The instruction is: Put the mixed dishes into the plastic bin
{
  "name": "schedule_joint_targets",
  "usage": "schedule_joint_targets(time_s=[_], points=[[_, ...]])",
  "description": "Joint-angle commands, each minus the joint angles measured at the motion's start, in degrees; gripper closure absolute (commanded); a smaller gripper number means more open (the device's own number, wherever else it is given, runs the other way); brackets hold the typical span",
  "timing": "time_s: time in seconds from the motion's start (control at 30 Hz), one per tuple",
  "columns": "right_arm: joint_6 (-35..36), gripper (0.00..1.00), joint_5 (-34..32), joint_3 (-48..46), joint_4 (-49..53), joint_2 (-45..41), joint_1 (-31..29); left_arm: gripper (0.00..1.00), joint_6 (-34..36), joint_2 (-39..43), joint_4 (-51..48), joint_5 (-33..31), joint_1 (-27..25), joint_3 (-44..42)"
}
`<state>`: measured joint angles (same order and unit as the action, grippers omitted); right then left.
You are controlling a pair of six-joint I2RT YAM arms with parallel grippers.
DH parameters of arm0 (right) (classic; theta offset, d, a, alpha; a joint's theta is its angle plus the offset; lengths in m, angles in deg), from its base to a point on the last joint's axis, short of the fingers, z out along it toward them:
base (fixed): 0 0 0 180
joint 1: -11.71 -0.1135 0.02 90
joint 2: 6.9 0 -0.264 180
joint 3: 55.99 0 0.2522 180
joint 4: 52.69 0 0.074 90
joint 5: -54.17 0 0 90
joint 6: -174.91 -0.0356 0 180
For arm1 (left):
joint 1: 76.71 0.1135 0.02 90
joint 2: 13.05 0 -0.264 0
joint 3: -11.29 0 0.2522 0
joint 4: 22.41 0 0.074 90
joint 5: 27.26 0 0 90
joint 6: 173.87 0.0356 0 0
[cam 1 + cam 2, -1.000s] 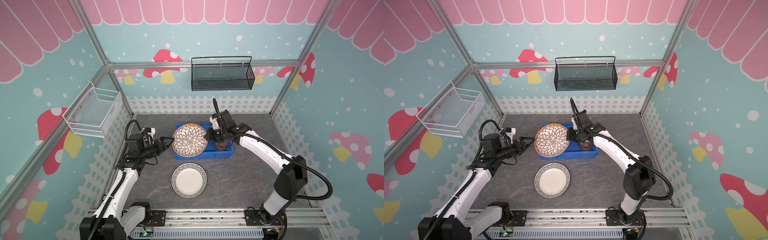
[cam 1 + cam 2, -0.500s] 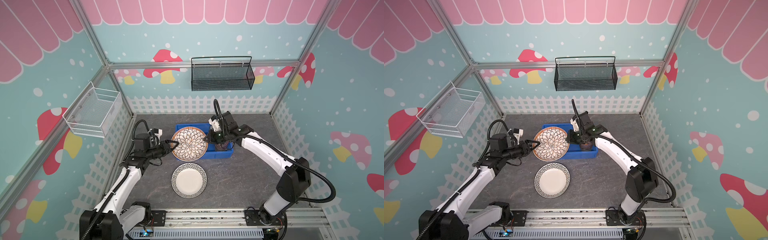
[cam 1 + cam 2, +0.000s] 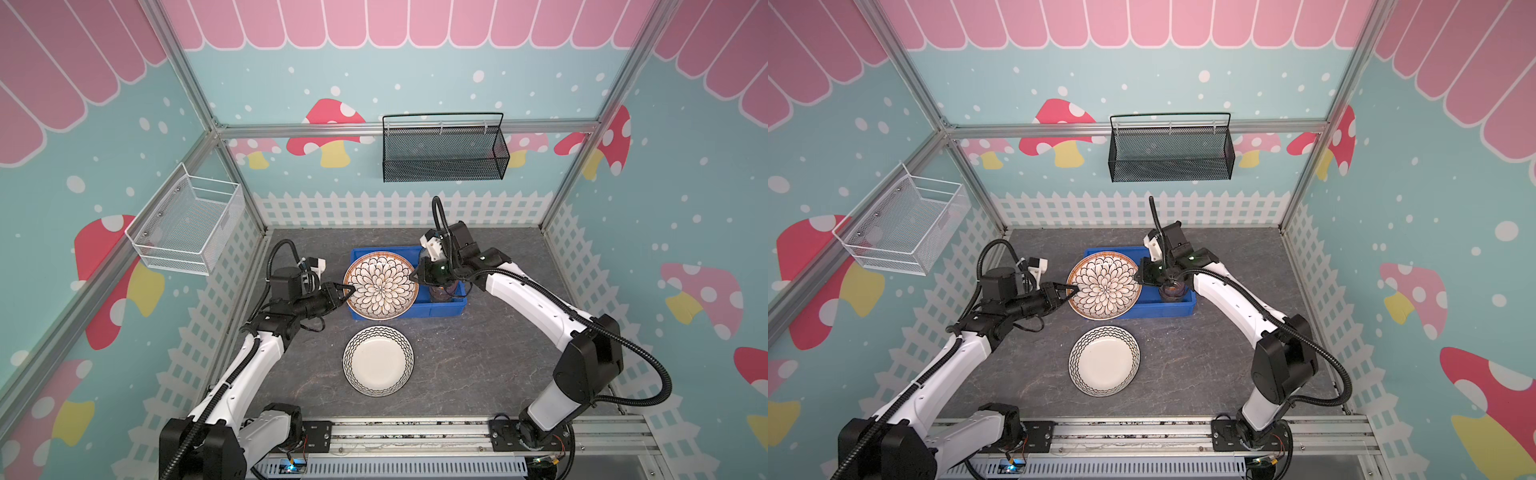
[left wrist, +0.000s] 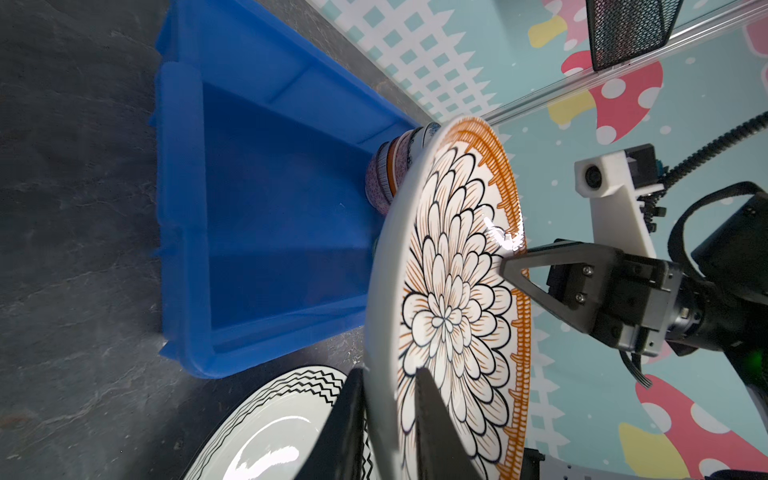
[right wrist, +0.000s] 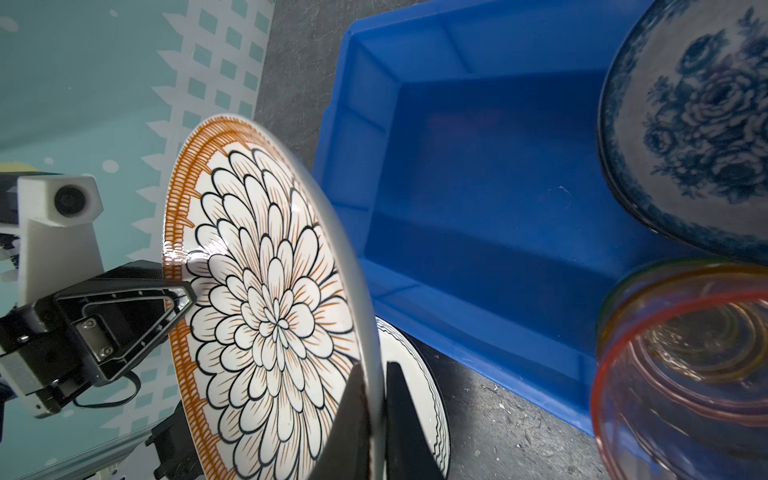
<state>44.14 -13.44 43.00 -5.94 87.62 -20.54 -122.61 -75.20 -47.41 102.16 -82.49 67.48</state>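
In both top views, the brown-rimmed petal-pattern plate point(image 3: 380, 286) point(image 3: 1104, 287), white with black-outlined petals, spans the blue plastic bin point(image 3: 432, 309) between the left fingers point(image 3: 343, 286) and right fingers point(image 3: 415, 275), the left closing on a rim, the right clamped on one. Left wrist: the rim sits between the closing left fingers point(image 4: 436, 424). Right wrist: the right fingers point(image 5: 399, 415) grip the opposite edge, with tinted cups point(image 5: 685, 365) beside them.

orange-rimmed black-petal plate point(image 3: 380, 286), white plate point(image 3: 378, 360) with black zigzags, bright blue bin point(image 3: 440, 309).
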Motion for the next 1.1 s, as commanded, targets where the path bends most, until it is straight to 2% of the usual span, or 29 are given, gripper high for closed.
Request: schedule_joint_targets(time_s=[0.0,0.33,0.47,0.6,0.83,1.07], points=[[-1.0,1.0,3.6,0.3,-5.9,-2.8,-0.3,0.82,0.6,-0.2,2.2,3.4,-0.7,-0.4],[-1.5,1.0,4.1,0.4,-6.5,-3.2,-0.1,1.0,0.6,-1.6,3.0,3.2,-1.2,-0.6],[-1.5,1.0,4.1,0.4,-6.8,-3.5,0.2,1.0,0.2,-2.5,2.9,2.6,-1.2,-0.2],[-1.6,0.9,4.3,0.2,-7.2,-3.7,0.7,1.0,-0.6,-2.9,3.0,1.7,-1.4,0.4],[-2.4,0.82,5.6,-0.9,-8.9,-3.6,1.7,1.0,-1.3,-3.2,2.8,-0.7,-2.0,0.7],[-2.5,0.66,6.3,-0.9,-9.5,-3.8,2.6,1.0,-1.4,-3.3,0.7,-3.9,-2.4,1.7]])
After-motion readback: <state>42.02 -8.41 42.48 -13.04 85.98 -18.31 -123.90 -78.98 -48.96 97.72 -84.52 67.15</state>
